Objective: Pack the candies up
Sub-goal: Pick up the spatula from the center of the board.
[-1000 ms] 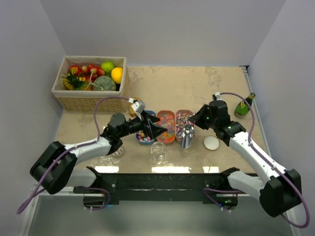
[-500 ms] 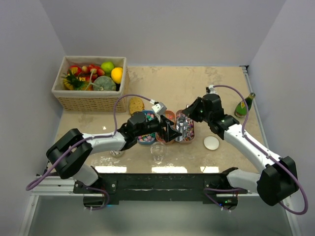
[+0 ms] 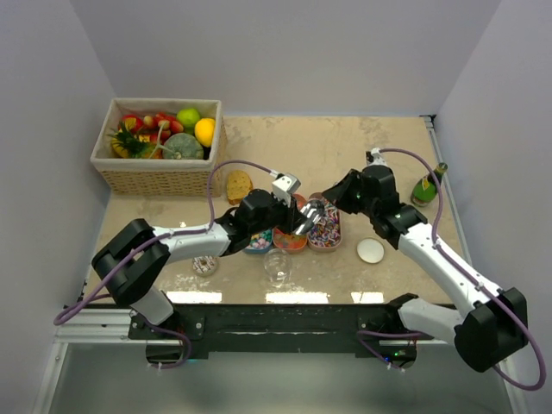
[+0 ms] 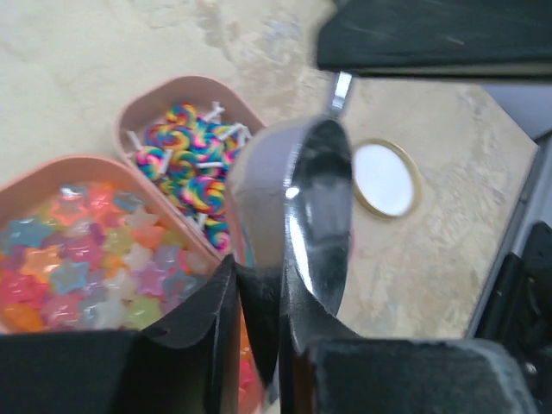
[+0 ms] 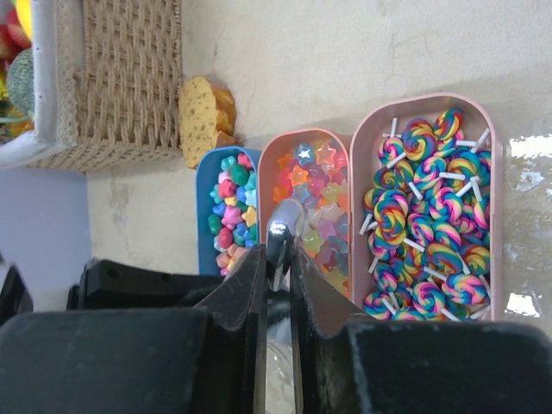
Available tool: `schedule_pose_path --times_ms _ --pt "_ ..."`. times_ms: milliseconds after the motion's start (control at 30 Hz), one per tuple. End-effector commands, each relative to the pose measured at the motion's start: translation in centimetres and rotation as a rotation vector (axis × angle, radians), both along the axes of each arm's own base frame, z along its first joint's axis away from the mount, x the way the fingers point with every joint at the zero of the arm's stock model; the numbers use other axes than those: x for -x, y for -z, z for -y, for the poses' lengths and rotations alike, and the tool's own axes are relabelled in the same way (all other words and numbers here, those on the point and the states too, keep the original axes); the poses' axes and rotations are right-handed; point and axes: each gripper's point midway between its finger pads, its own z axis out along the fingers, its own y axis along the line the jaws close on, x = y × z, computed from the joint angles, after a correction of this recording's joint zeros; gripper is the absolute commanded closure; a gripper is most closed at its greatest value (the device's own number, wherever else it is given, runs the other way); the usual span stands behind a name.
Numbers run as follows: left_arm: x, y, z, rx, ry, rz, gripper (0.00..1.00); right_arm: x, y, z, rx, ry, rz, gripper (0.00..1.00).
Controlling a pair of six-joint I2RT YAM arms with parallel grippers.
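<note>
The candies lie in three small trays: pastel pieces in a blue tray [image 3: 258,242] [image 5: 228,207], star gummies in an orange tray [image 3: 290,241] [image 5: 316,203], and swirled lollipops in a pink tray [image 3: 328,233] [image 5: 431,216] [image 4: 185,147]. A metal scoop [image 3: 312,214] [image 4: 302,194] hangs over the trays. My right gripper [image 3: 331,207] [image 5: 278,254] is shut on its handle [image 5: 285,226]. From the other side, my left gripper [image 3: 299,222] [image 4: 267,274] is shut on the wall of the scoop's bowl. Both arms meet above the trays.
A clear glass jar [image 3: 277,269] stands just in front of the trays, with its white lid [image 3: 371,251] [image 4: 384,178] to the right. A wicker basket [image 3: 129,177] of fruit sits back left, a cookie [image 3: 239,185] beside it, and a bottle [image 3: 429,184] at the right edge.
The left arm reached right and its open jaws closed on the scoop's bowl. The right gripper raised the scoop a little over the trays, still holding the handle.
</note>
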Motion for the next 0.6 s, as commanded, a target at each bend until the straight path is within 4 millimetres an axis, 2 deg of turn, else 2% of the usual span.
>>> schedule_pose_path --times_ms 0,33,67,100,133,167,233,267,333,400,567 --pt "0.4 -2.2 1.7 -0.005 0.095 0.042 1.0 0.8 -2.4 -0.2 -0.004 -0.064 0.111 1.0" --pt "0.8 -2.1 1.8 -0.016 0.117 0.029 1.0 1.0 -2.4 -0.2 0.003 -0.072 0.12 0.97" --pt "1.3 -2.8 2.1 -0.003 0.157 0.032 1.0 1.2 -2.9 0.0 0.018 -0.087 0.155 0.93" --pt "1.7 -3.1 2.1 0.001 0.177 0.026 1.0 1.7 -2.5 -0.2 0.022 -0.119 0.158 0.89" --pt "2.0 -3.7 2.4 0.013 0.198 0.029 1.0 1.8 -2.8 -0.3 0.028 -0.144 0.195 0.64" --pt "2.7 -4.5 2.6 0.033 0.235 0.025 1.0 2.3 -3.4 -0.5 0.018 -0.164 0.222 0.49" --pt "3.4 -5.2 2.8 0.047 0.275 0.009 1.0 2.8 -3.6 -0.7 0.012 -0.201 0.246 0.25" --pt "3.9 -6.0 3.2 0.067 0.308 -0.006 1.0 2.9 -3.8 -0.8 0.014 -0.207 0.253 0.22" --pt "4.2 -6.9 3.5 0.092 0.331 -0.023 1.0 3.3 -4.1 -1.0 0.022 -0.24 0.271 0.19" --pt "4.7 -7.5 3.5 0.122 0.361 -0.056 1.0 3.4 -4.1 -0.8 0.029 -0.246 0.285 0.21" --pt "4.5 -8.5 2.7 0.199 0.371 -0.147 1.0 4.2 -4.3 -0.4 0.038 -0.255 0.341 0.42"
